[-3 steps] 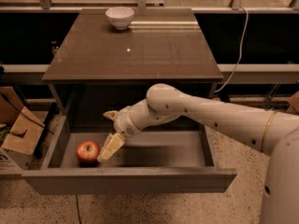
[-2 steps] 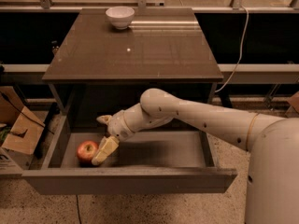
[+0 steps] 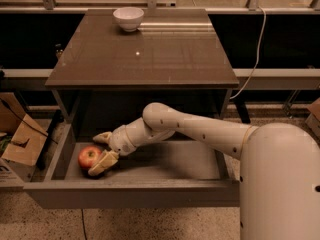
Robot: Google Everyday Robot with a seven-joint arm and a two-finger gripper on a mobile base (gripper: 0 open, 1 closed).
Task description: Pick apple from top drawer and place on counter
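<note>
— What sits furthest left?
— A cardboard box [image 3: 20, 141] on the floor, just beside the cabinet. Next comes the top drawer [image 3: 165, 161], pulled out, with its plain front panel facing the camera.

— And the apple?
— The apple [image 3: 88, 156] lies on the drawer's flat bottom, in the left part, near the left side wall.

— Where is the end effector?
— The end effector [image 3: 96, 154] is down inside the drawer, right at the apple. Its fingers are spread: one finger [image 3: 102, 137] lies behind the apple and the other [image 3: 105, 162] at its front right side. I cannot tell whether either one presses on the fruit.

— What lies to the right?
— The white arm [image 3: 200, 129] reaches leftward from the robot's body [image 3: 280, 184]. Above the drawer, the tabletop [image 3: 150, 59] carries a white bowl [image 3: 128, 19] near its back edge. A cable [image 3: 257, 44] hangs at the right.
</note>
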